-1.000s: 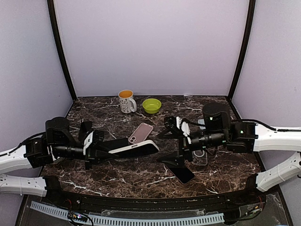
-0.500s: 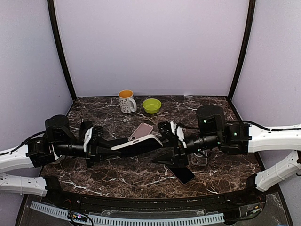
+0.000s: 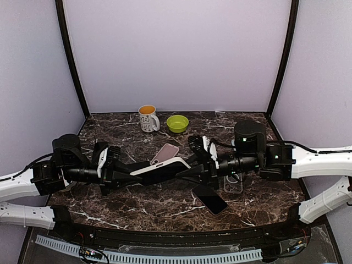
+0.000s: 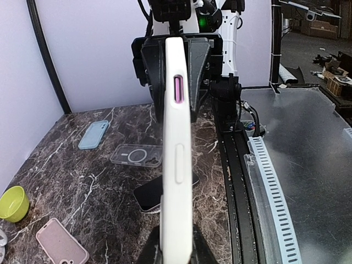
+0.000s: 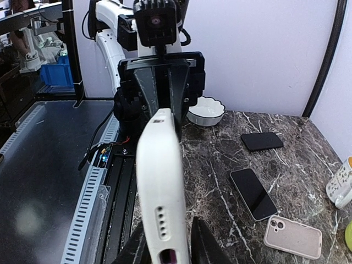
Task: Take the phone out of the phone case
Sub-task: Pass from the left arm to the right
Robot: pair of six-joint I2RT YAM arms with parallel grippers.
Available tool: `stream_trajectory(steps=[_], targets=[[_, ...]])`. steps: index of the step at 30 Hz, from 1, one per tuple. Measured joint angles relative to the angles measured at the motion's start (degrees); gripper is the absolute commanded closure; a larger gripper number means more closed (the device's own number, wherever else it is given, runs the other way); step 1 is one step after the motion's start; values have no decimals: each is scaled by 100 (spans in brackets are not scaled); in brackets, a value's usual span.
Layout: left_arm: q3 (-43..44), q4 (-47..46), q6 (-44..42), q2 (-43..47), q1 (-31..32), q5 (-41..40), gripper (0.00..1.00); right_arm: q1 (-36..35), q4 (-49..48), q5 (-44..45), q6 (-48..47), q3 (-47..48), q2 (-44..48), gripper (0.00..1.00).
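Cased phone (image 3: 162, 166) clamped by left end effector (image 3: 125, 171); right end effector (image 3: 190, 170) set around opposite end, firm clamp cannot be told. Case edge to be peeled, phone kept pinned.

Overhead; opposed wrist views sharing phone (image 4: 176, 137)

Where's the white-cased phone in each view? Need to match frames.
Top external: white-cased phone at centre, slanting slightly.
Left wrist: centre, edge-on, upright.
Right wrist: lower centre, edge-on.
Shared landmark: pink case flat on the table, just behind the phone in top external, bottom left in left wrist, bottom right in right wrist.
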State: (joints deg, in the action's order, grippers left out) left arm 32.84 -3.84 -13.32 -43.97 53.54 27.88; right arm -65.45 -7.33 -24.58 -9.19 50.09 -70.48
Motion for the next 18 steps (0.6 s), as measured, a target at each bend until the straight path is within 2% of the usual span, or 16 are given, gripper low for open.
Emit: stream_trajectory(steps=[3,6,8,9,11,13,14,18], targets=[[0,4,55,0,0,24,100,-4,-48,7,-37,-28,0,100],[-4,37,81,4,0,57,97,-26,-35,4,-118,-39,9,100],[-4,46,46,4,0,68,79,-31,-26,7,-162,-39,9,100],[-4,50,33,4,0,72,59,-35,-20,15,-177,-39,9,100],[-4,55,-68,13,0,72,37,-48,9,33,-197,-39,11,100],[-2,57,-162,63,0,83,27,-61,127,85,-236,-42,11,100],[-2,74,-205,105,-2,83,25,-61,157,131,-251,-57,11,100],[13,293,-422,284,-2,170,26,-61,151,262,-426,-214,68,100]])
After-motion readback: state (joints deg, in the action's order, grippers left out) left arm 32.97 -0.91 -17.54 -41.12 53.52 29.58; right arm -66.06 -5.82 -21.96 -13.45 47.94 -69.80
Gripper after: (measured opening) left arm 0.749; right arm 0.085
